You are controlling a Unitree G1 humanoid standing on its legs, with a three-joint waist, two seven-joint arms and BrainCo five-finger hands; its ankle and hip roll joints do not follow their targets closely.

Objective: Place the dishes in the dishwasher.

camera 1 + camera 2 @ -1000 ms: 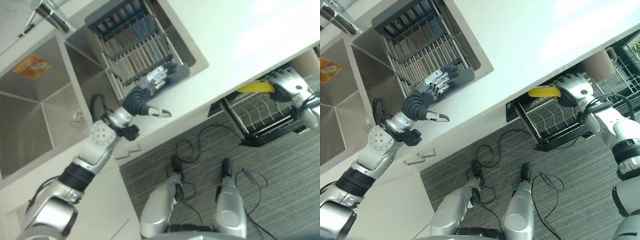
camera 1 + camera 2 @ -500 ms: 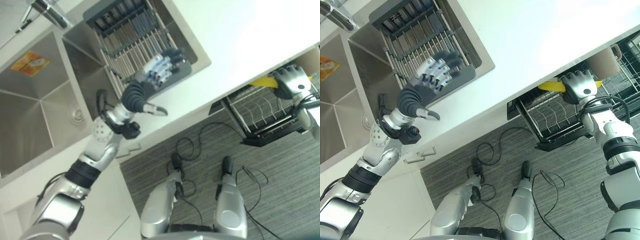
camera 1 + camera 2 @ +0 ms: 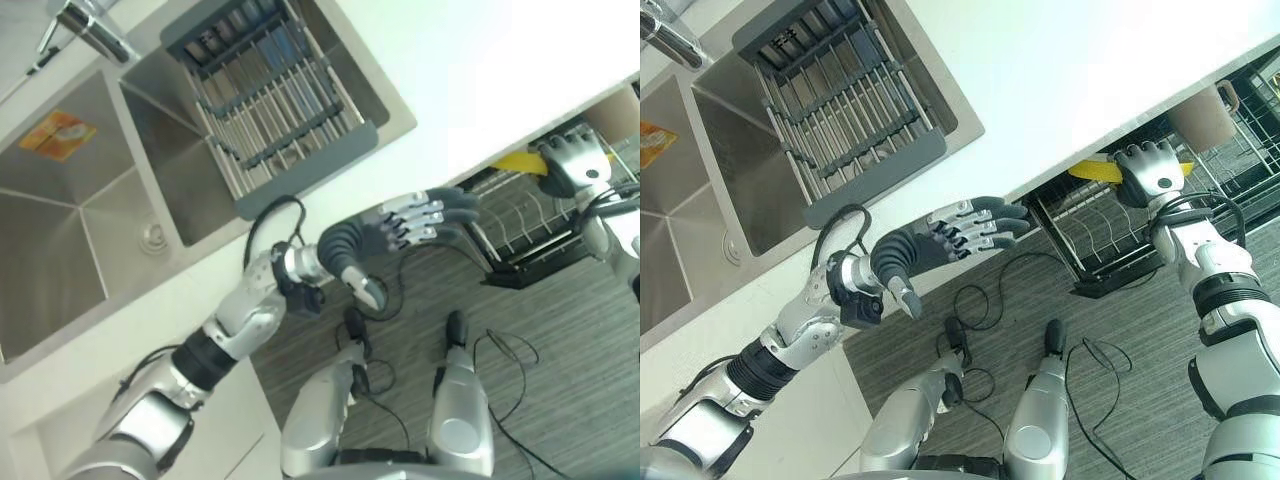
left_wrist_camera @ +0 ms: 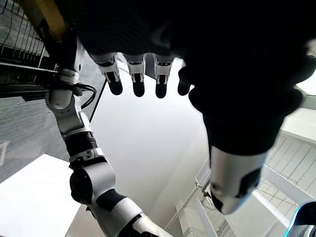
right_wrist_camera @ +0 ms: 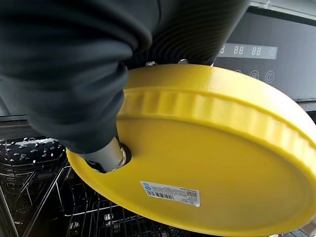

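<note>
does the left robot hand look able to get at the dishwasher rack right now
Probably yes: the open left robot hand hangs off the counter edge, and bare floor lies between it and the pulled-out dishwasher rack.

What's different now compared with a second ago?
The left hand, fingers straight and empty, swung away from the drying rack in the sink, out past the counter edge toward the dishwasher rack. The right hand still grips the yellow plate over that rack.

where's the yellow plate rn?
The yellow plate is pinched in the right hand, at the scene's right, just under the counter edge above the pulled-out dishwasher rack.
</note>
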